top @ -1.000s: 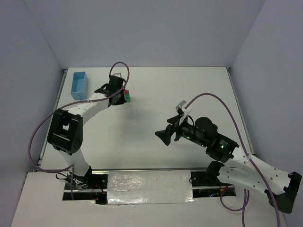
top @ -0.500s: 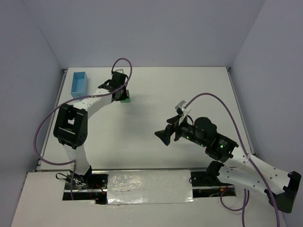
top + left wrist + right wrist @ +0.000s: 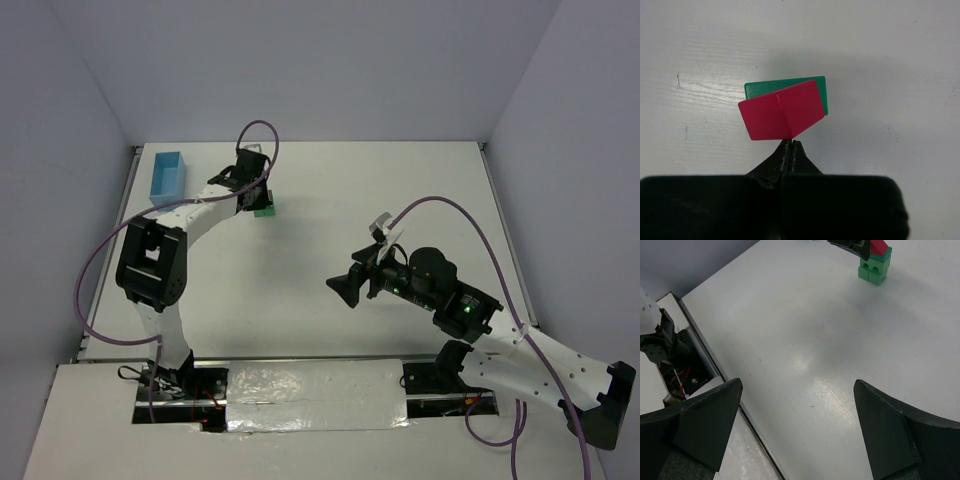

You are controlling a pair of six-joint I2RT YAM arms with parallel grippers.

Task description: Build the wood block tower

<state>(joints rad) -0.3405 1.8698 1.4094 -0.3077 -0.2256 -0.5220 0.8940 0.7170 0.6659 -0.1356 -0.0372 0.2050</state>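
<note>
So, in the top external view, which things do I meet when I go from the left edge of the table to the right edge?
Light blue box → wood block tower → right end effector. The left end effector overlaps the tower, so I leave it out.

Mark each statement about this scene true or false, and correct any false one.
1. The red roof piece sits on top of the green blocks. True.
2. The left gripper is wide open. False: it is shut, with its tips right at the roof piece's edge.
3. The right gripper holds a green block. False: it is open and empty, well away from the blocks.
4. The light blue box stands apart from the green blocks. True.
</note>
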